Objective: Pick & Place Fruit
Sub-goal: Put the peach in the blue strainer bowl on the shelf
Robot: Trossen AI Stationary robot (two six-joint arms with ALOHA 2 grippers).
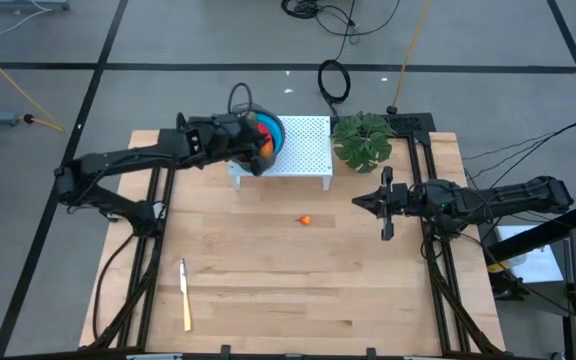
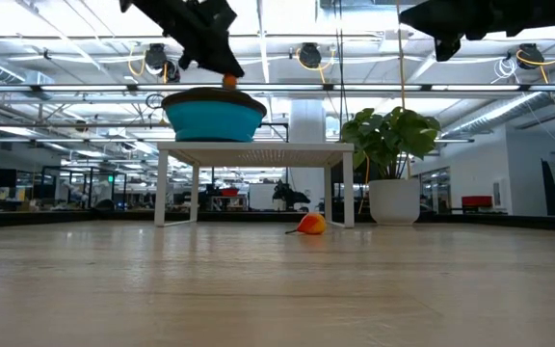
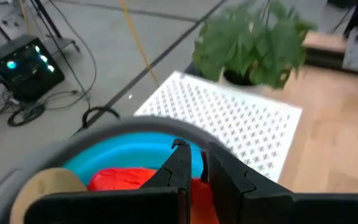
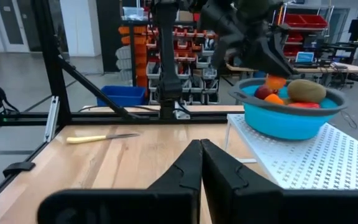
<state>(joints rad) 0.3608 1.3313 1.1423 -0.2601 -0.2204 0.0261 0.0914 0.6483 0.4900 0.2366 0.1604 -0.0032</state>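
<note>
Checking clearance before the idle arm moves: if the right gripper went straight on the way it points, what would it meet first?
Probably nothing: the shut right gripper points across bare table, passing between the white stand and the small orange fruit.

Beyond your pale wooden bench (image 1: 268, 290) you see a grey floor (image 1: 168, 40) crossed by dark lines, with black cables (image 1: 333, 80) looped on it. Across the bench lies an open hall with pipes and round ceiling fixtures (image 2: 306, 53) overhead. Orange storage bins on dark racks (image 4: 135, 37) and a blue crate (image 4: 120, 96) stand behind.
</note>
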